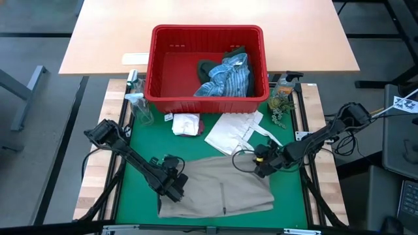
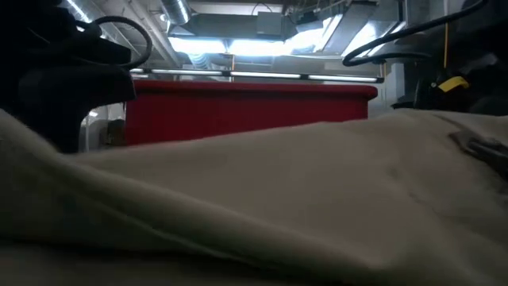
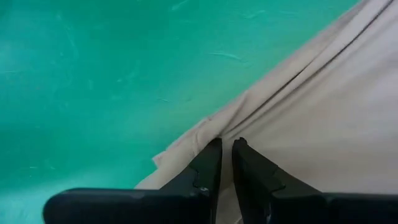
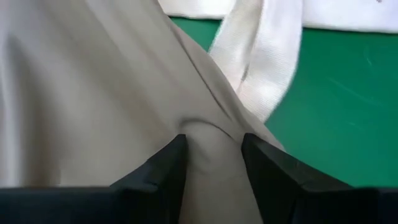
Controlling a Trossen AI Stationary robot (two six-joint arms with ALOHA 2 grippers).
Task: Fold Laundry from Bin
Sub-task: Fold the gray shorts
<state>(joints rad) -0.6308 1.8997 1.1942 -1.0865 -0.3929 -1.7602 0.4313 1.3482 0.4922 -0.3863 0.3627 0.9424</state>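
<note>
Your left end effector (image 3: pixel 225 149) is pinched on the tan garment (image 1: pixel 215 186), spread on the bench mat; your right end effector (image 4: pixel 213 146) is part open over it. No fold completed. The striped shirt (image 1: pixel 228 77) remains in the bin (image 1: pixel 157 72).

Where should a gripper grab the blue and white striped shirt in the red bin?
Take the blue-white striped shirt at the raised crumpled folds on its top, coming straight down from above. It lies bunched against the right wall of the red plastic bin, so the high walls likely block any sideways approach, and the puckered cloth gives the fingers something to pinch.
</note>
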